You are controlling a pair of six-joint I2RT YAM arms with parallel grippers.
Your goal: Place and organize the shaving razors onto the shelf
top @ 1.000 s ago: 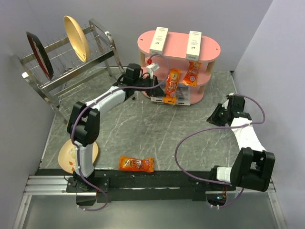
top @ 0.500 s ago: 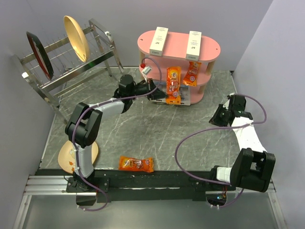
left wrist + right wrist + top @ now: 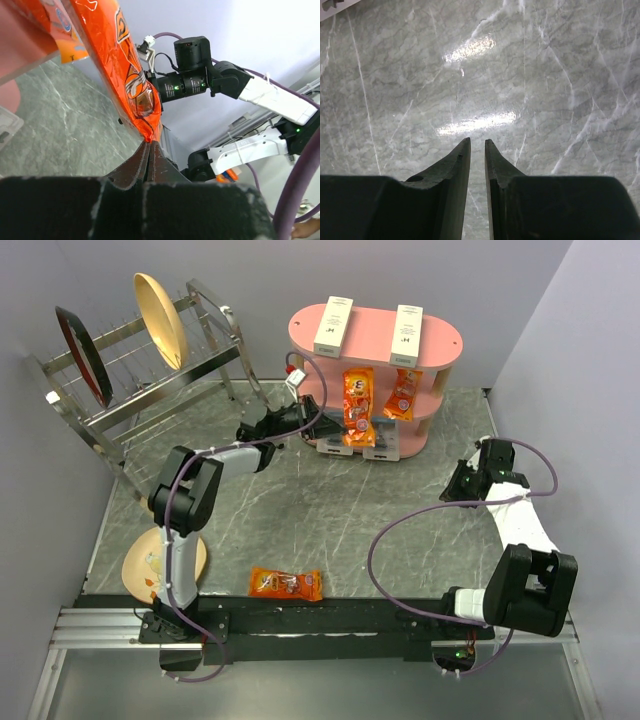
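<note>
The pink shelf (image 3: pixel 440 340) stands at the back of the table. Two razor packs lie at its foot, one on the left (image 3: pixel 333 447) and one on the right (image 3: pixel 388 451). A clear plastic corner (image 3: pixel 7 126) shows at the left edge of the left wrist view. My left gripper (image 3: pixel 332 434) reaches to the shelf front, shut on the bottom corner of an orange snack packet (image 3: pixel 125 75), which stands upright before the middle tier (image 3: pixel 357 405). My right gripper (image 3: pixel 455 485) hovers over bare table at the right, its jaws (image 3: pixel 477 143) slightly apart with nothing between them.
Two white boxes (image 3: pixel 333 325) (image 3: pixel 407 335) stand on the shelf top. A second orange packet (image 3: pixel 402 395) lies on the middle tier, a third (image 3: pixel 285 584) near the front edge. A wire dish rack (image 3: pixel 140 370) with plates stands back left. A tan plate (image 3: pixel 140 570) lies by the left base.
My left arm has raised the orange packet a little at the shelf's front. The right arm has barely moved.
</note>
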